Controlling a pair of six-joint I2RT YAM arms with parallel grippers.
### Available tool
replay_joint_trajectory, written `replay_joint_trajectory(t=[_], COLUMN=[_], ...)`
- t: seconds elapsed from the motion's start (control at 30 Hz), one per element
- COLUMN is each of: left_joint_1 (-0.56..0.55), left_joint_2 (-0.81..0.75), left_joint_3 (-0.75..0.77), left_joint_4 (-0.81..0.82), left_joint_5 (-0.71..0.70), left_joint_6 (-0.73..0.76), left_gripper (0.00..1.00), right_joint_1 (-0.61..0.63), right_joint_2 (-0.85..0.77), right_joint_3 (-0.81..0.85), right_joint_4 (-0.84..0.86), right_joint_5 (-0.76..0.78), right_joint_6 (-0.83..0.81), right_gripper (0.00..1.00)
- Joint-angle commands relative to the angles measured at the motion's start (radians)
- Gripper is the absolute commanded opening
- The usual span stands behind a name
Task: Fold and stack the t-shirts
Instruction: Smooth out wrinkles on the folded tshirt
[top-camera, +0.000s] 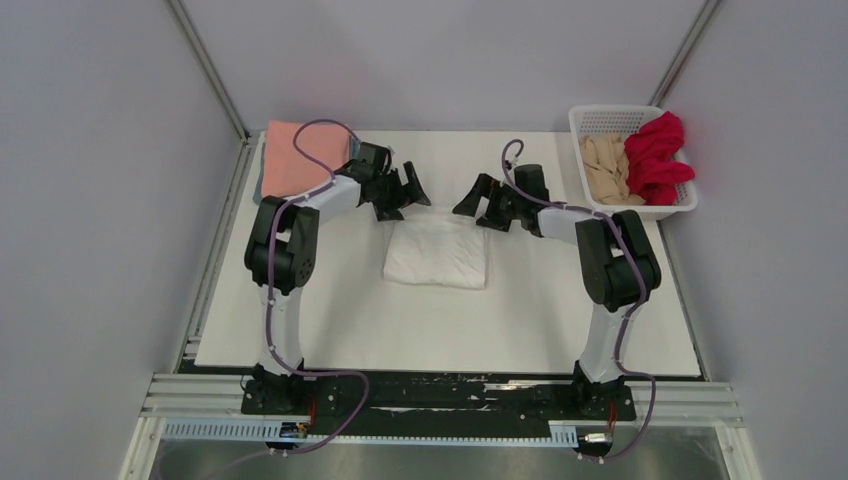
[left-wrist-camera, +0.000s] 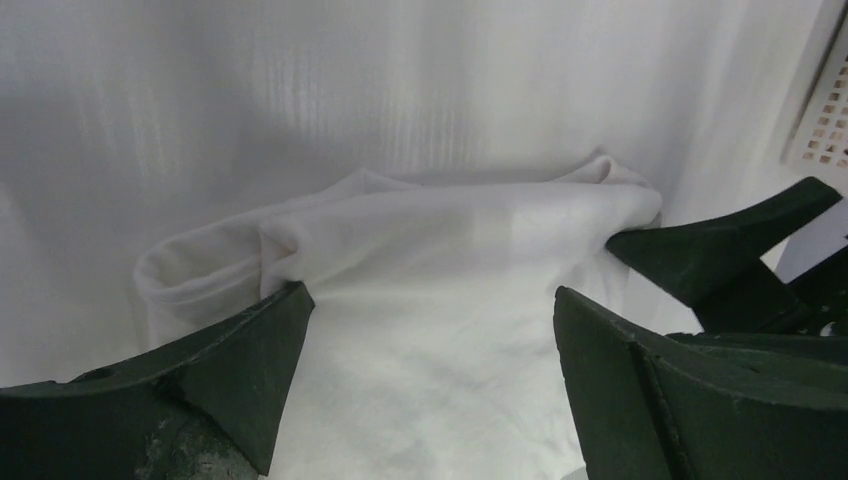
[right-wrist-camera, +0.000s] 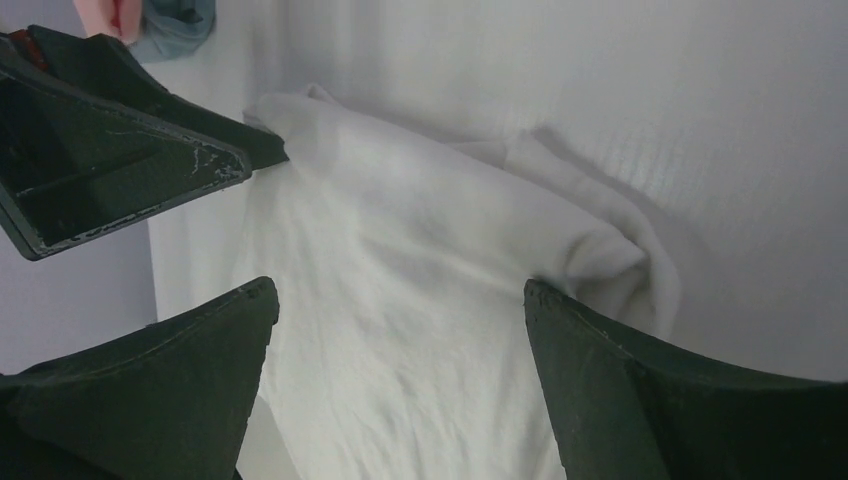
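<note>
- The white t-shirt (top-camera: 437, 254) lies folded into a compact rectangle in the middle of the table (top-camera: 330, 330); its far edge looks puffy.
- The left jaws and right jaws hang spread wide and empty just over that far edge, one near each corner, probably to pinch both corners together.
- Beyond it to the left, the salmon pink t-shirt (top-camera: 300, 155) tops a grey-blue t-shirt (top-camera: 261, 185), likely the stack it will join.
- Beyond it to the right, the basket (top-camera: 600, 120) holds the red t-shirt (top-camera: 660, 150) and beige t-shirt (top-camera: 605, 168), both crumpled.
</note>
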Motion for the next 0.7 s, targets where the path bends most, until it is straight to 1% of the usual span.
replay_joint_trajectory(t=[0.0, 0.03, 0.1, 0.17, 0.2, 0.23, 0.27, 0.3, 0.33, 0.4, 0.43, 0.5, 0.6, 0.67], left_joint_1=[0.005, 0.005, 0.006, 0.004, 0.003, 0.001, -0.002, -0.013, -0.02, -0.05, -0.073, -0.092, -0.093, -0.092], left_joint_2=[-0.169, -0.193, -0.27, -0.341, -0.384, -0.404, -0.438, -0.451, -0.47, -0.482, -0.483, -0.481, -0.473, -0.466], left_joint_3=[-0.037, -0.041, -0.065, -0.122, -0.181, -0.213, -0.284, -0.32, -0.382, -0.453, -0.474, -0.531, -0.624, -0.661], left_joint_4=[-0.08, -0.084, -0.093, -0.083, -0.05, -0.003, 0.029, 0.091, 0.111, 0.155, 0.177, 0.185, 0.187, 0.17], left_joint_5=[-0.137, -0.167, -0.196, -0.177, -0.157, -0.092, -0.056, 0.02, 0.05, 0.116, 0.126, 0.126, 0.058, 0.024], left_joint_6=[0.044, 0.045, 0.044, 0.038, 0.035, 0.024, 0.017, 0.004, -0.002, -0.01, -0.012, -0.012, -0.012, -0.008], left_gripper=[1.0, 1.0, 1.0, 1.0, 1.0, 1.0, 1.0, 1.0, 1.0, 1.0, 1.0, 1.0, 1.0, 1.0], right_joint_1=[-0.007, -0.007, -0.007, 0.0, 0.01, 0.024, 0.042, 0.058, 0.076, 0.101, 0.106, 0.105, 0.093, 0.074], right_joint_2=[-0.17, -0.218, -0.304, -0.39, -0.418, -0.44, -0.456, -0.469, -0.479, -0.495, -0.498, -0.493, -0.461, -0.44], right_joint_3=[0.031, 0.021, -0.017, -0.087, -0.121, -0.151, -0.184, -0.218, -0.256, -0.34, -0.383, -0.448, -0.489, -0.529], right_joint_4=[-0.151, -0.161, -0.176, -0.189, -0.181, -0.177, -0.157, -0.124, -0.085, 0.007, 0.051, 0.109, 0.046, 0.046], right_joint_5=[0.191, 0.218, 0.217, 0.153, 0.109, 0.073, 0.037, -0.009, -0.047, -0.099, -0.125, -0.154, -0.105, -0.098], right_joint_6=[-0.119, -0.122, -0.122, -0.109, -0.103, -0.095, -0.08, -0.062, -0.04, 0.02, 0.05, 0.08, 0.023, 0.018], right_gripper=[1.0, 1.0, 1.0, 1.0, 1.0, 1.0, 1.0, 1.0, 1.0, 1.0, 1.0, 1.0, 1.0, 1.0])
